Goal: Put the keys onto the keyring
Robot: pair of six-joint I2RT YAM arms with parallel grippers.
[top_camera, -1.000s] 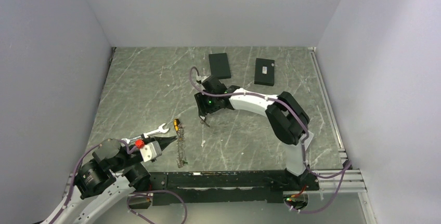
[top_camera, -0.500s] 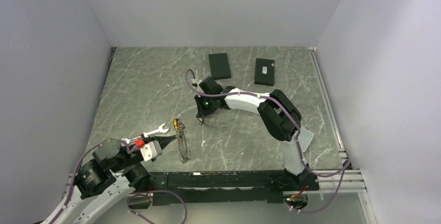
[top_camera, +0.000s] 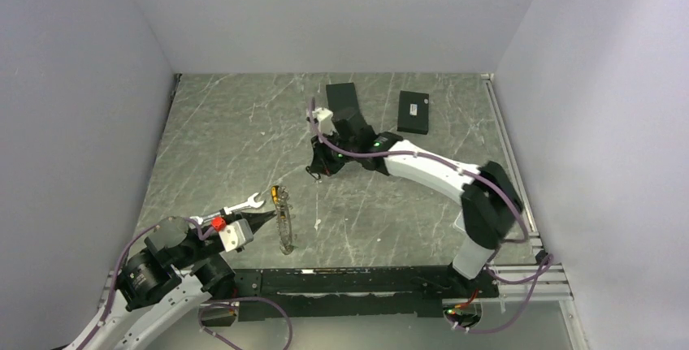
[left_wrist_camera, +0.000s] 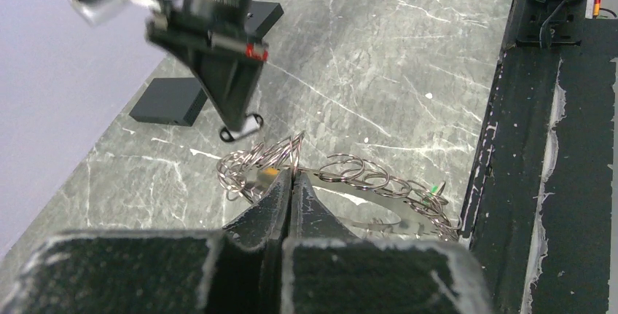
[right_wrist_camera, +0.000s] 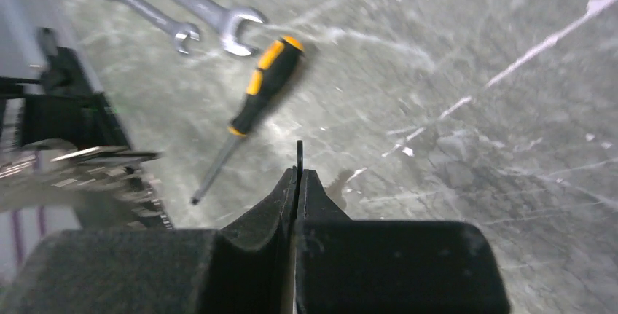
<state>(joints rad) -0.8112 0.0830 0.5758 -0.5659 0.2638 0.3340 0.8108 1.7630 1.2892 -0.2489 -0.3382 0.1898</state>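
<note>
Top external view places the left tool (top_camera: 262,218) low at the left, shut tight on the keyring (top_camera: 284,232), which stands on edge just beside the near rail (top_camera: 357,278). The left wrist view confirms that the fingers are closed on the wire, with the loop's hanging metal pieces spread to the right.

First risk: the thin wire can pivot or slip in this pinch when pushed, turning its opening away from the incoming key. The wrenches (top_camera: 242,205) lie left of the keyring and the screwdriver (top_camera: 278,196) beneath its far end, and a low sweep can knock them.

Further right, the right tool (top_camera: 314,173) points down at the worktop (top_camera: 227,131), shut on a small key (left_wrist_camera: 240,127) that it grips only by a thin edge. Second risk: the key can twist or drop on contact.

Open room lies between the two tools and across the left rear of the worktop. The black boxes (top_camera: 343,102) sit close behind the right arm. Walls bound both sides.
</note>
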